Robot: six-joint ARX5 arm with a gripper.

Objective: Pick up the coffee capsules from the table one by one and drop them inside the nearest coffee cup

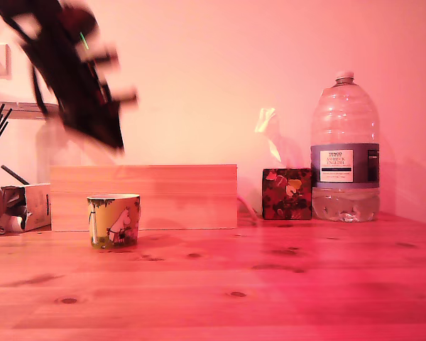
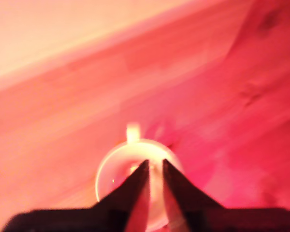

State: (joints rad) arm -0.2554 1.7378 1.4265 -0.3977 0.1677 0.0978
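Mug (image 1: 114, 220) sits on the table (image 1: 270, 284) just before the wooden box (image 1: 145, 197). High above the mug hangs the blurred gripper (image 2: 155, 166), fingers (image 2: 135, 186) narrow, nothing visible between them.

1. Table (image 1: 284, 298) in front of the cup (image 1: 114, 220) lay bare across to the exterior view's right: open passage.
2. Wooden box (image 1: 163, 197) stood close behind the cup, blocking low approach from the rear.
3. Clutter (image 1: 18, 206) closed the exterior view's left edge.
4. Patterned box (image 1: 287, 193) and water bottle (image 1: 344, 153) occupied the far right, well apart from the cup.
5. Cup mouth (image 2: 135, 169) was open from above.
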